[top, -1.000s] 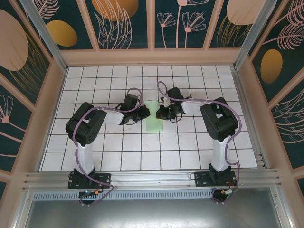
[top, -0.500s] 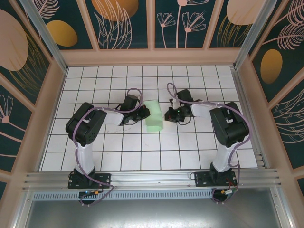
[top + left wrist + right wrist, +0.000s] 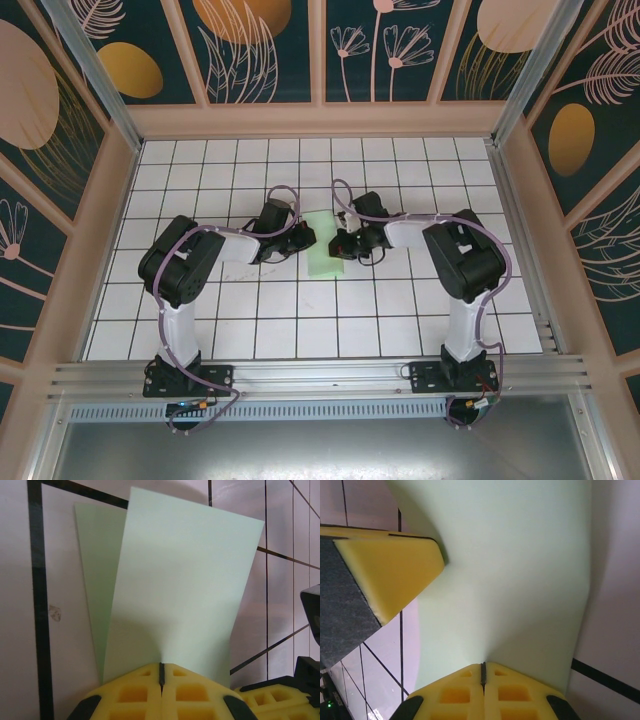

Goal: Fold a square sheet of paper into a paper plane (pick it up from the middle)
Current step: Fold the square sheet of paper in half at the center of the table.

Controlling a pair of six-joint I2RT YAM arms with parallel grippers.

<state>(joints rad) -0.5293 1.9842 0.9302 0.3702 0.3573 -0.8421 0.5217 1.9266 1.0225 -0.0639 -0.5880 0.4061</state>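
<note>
The square sheet of paper lies in the middle of the table, a little nearer the table's far edge than its near edge. It is pale green. From above it looks like a tall thin strip, not a full square, because it is folded over on itself.

The left gripper sits just left of the table's middle, right at the left side of the paper. The right gripper sits just right of the table's middle, at the other side of the paper. The two grippers are very close and face each other across the strip.

In the left wrist view, the left gripper has its yellow fingers pressed tight together, and they pinch the top layer of the paper. That layer is lifted and tilted. A second layer lies flat on the table under it and pokes out on one side.

In the right wrist view, the right gripper is also closed tight, and it presses on the paper. The paper bends softly up from there. One yellow finger of the left gripper shows at the paper's far side.
</note>
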